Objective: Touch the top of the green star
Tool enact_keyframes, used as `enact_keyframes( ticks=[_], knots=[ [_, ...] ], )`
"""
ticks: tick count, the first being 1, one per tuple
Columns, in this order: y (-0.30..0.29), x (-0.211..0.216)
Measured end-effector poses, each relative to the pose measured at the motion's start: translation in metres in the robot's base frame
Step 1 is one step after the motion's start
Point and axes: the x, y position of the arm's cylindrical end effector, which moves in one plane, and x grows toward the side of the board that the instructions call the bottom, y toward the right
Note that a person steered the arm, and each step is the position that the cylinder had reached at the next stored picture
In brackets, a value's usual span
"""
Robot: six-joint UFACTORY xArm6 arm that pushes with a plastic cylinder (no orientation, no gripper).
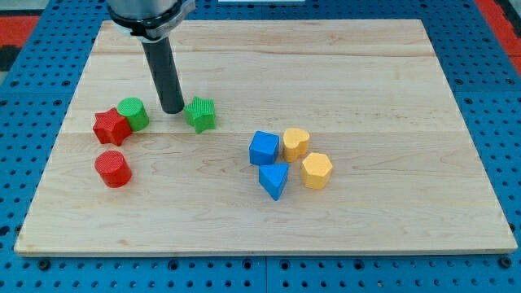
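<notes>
green star sits on the upper left part of the pale wooden table, just to the view's right of your tool, a plain dark rod with nothing to open and holding nothing. your tip rests beside the star's left side, so its top lies up and right. ridged plastic green cylinder and red star lie left.

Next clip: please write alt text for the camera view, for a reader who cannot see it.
My tip rests on a pale wooden board, just left of the green star block. Further left sit a green cylinder, red star and red cylinder; two blue and two yellow blocks cluster right.
</notes>
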Motion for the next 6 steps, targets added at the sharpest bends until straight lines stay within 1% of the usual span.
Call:
enact_keyframes(
  ticks=[2, 4, 6],
  knots=[
    [-0.002, -0.014],
    [0.009, -0.014],
    [0.054, -0.018]
  ],
)
